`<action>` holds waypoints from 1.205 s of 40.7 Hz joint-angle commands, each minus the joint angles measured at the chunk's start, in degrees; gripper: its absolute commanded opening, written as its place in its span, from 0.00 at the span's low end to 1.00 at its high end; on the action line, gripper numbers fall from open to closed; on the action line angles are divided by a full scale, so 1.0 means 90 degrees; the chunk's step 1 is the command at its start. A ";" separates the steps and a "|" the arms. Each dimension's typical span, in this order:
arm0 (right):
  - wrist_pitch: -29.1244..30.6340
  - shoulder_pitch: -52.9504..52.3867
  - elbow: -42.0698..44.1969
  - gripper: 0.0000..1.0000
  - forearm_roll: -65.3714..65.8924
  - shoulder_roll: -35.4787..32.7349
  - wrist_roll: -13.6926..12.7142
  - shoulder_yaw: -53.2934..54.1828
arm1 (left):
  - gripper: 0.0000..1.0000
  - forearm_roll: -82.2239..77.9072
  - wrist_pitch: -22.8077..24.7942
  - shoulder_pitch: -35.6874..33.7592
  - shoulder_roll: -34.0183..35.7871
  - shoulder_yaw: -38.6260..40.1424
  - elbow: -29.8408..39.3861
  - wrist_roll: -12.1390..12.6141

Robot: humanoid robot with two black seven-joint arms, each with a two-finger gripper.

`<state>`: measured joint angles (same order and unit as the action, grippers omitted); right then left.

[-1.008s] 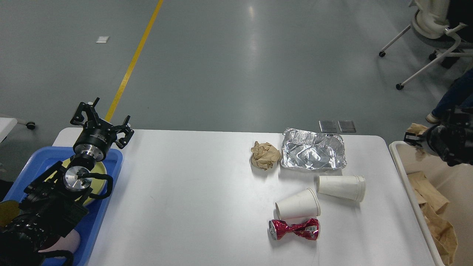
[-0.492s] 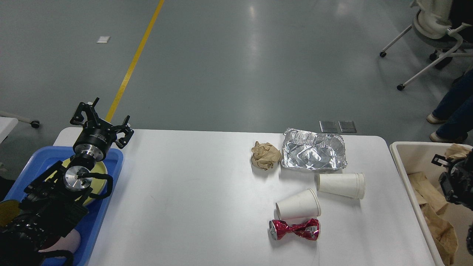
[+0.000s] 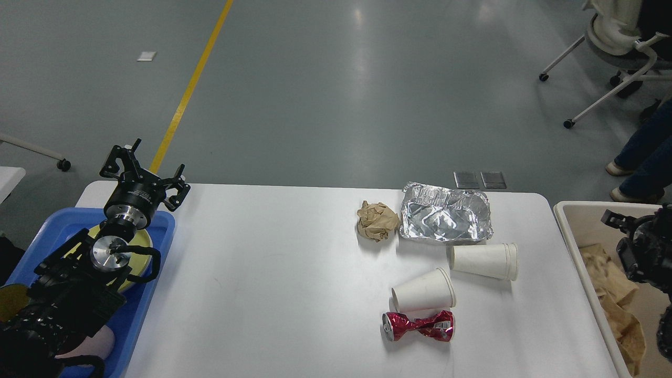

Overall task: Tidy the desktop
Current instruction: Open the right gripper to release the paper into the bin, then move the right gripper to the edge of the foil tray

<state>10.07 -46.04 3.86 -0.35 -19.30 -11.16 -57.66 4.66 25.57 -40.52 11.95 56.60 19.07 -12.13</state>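
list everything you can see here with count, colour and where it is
table: 1, white, fills the lower view
paper ball: 1, brown, far right part of table
foil tray: 1, silver, right beside the paper ball
paper cups: 2, white, on their sides, nearer than the foil tray
crushed can: 1, red, just in front of the nearer cup
blue tray: 1, left edge, holding a yellow plate
bin: 1, beige, right edge, brown paper inside
office chair: 1, white, top right
left pincer: 1, black, open, above the blue tray
right pincer: 1, black, over the bin, state unclear
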 commanded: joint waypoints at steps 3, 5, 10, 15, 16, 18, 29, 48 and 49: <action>0.0004 -0.0187 -0.0018 1.00 0.0000 -0.0004 0.0009 0.0000 | 0.98 0.0000 0.0000 0.0000 0.0001 0.0000 0.0001 0.0000; 0.0004 -0.0304 -0.0028 1.00 0.0000 -0.0004 0.0009 0.0010 | 0.98 0.0000 0.0000 0.0000 0.0001 0.0000 0.0001 0.0000; 0.0023 -0.0694 -0.0164 1.00 0.0000 -0.0004 0.0009 0.0049 | 0.98 0.0000 0.0000 0.0000 0.0001 0.0000 0.0001 0.0000; 0.0102 -0.1417 -0.0915 1.00 0.0000 -0.0092 0.0009 0.0088 | 0.98 0.0000 0.0000 0.0000 0.0001 0.0000 0.0001 0.0000; 0.0150 -0.1708 -0.1187 1.00 0.0000 -0.0150 0.0009 0.0098 | 0.98 0.0000 0.0000 0.0000 0.0001 0.0000 0.0001 0.0000; 0.0248 -0.2061 -0.1550 1.00 0.0000 -0.0238 0.0029 0.0098 | 0.98 0.0000 0.0000 0.0000 0.0001 0.0000 0.0001 0.0000; 0.1507 -0.5010 -0.5026 1.00 0.0010 -0.0307 0.0058 0.0108 | 0.98 0.0000 0.0000 0.0000 0.0001 0.0000 0.0001 0.0000; 0.2211 -0.7307 -0.9257 1.00 0.0010 0.0728 0.0029 0.0284 | 0.98 0.0000 0.0000 0.0000 0.0001 0.0000 0.0001 0.0000; 0.2211 -0.7278 -0.9247 1.00 0.0020 0.0787 0.0029 0.0245 | 0.98 0.0000 0.0000 0.0000 0.0001 0.0000 0.0001 0.0000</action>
<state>30.34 -111.70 -78.00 -0.33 -14.33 -10.99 -54.69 4.66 25.57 -40.51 11.96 56.60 19.09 -12.13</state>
